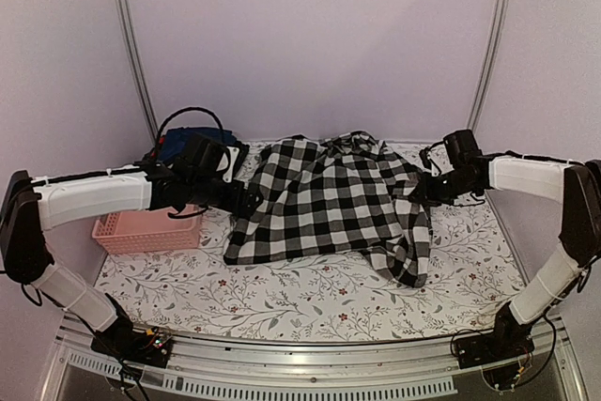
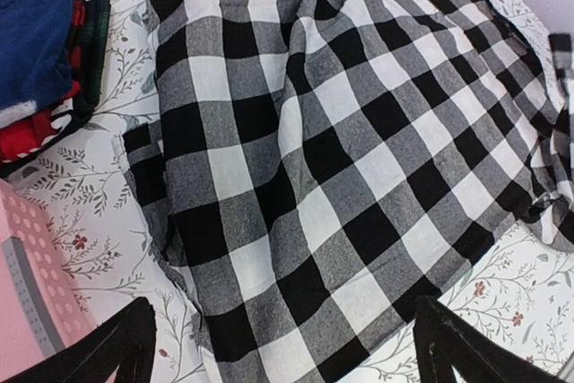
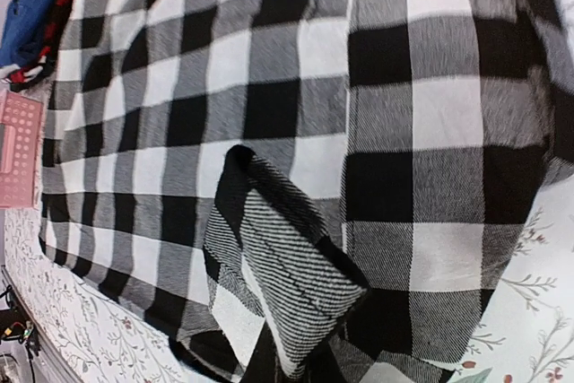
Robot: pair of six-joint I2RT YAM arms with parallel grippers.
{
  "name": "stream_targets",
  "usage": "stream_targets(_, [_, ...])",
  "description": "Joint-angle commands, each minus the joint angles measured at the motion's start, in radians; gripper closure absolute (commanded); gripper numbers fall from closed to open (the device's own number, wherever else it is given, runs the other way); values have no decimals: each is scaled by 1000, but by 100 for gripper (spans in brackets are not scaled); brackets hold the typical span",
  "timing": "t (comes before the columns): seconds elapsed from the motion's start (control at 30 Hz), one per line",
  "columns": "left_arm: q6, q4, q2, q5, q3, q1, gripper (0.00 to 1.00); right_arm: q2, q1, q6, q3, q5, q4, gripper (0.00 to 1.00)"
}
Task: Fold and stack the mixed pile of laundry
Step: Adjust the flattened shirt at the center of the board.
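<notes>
The large black-and-white checked shirt (image 1: 324, 199) lies spread over the middle of the floral table. My left gripper (image 1: 246, 202) hovers at its left edge, open and empty. In the left wrist view the black fingers (image 2: 121, 347) stand wide apart over the cloth (image 2: 305, 177). My right gripper (image 1: 423, 190) is at the shirt's right edge. A doubled flap of cloth (image 3: 296, 293) rises toward the right wrist camera and hides the fingers, which look shut on it. A stack with navy blue trousers (image 1: 183, 143) on a red-and-black plaid piece (image 2: 36, 132) sits at the back left. The lettered black garment is not visible.
A pink slotted basket (image 1: 146, 232) stands on the table at the left, under my left arm, and shows in the left wrist view (image 2: 27, 302). The floral tablecloth (image 1: 310, 298) is bare along the front. Pale lavender walls close off the back and sides.
</notes>
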Motion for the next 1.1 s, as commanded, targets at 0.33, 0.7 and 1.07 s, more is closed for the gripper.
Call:
stream_targets(0.33, [-16, -2, 35, 156, -161, -65, 21, -569, -26, -115, 57, -261, -165, 100])
stream_targets(0.7, [75, 81, 268, 166, 39, -124, 16, -873, -7, -30, 98, -577, -257, 100])
stream_targets(1.07, [101, 81, 314, 201, 37, -193, 19, -761, 79, 30, -44, -530, -71, 100])
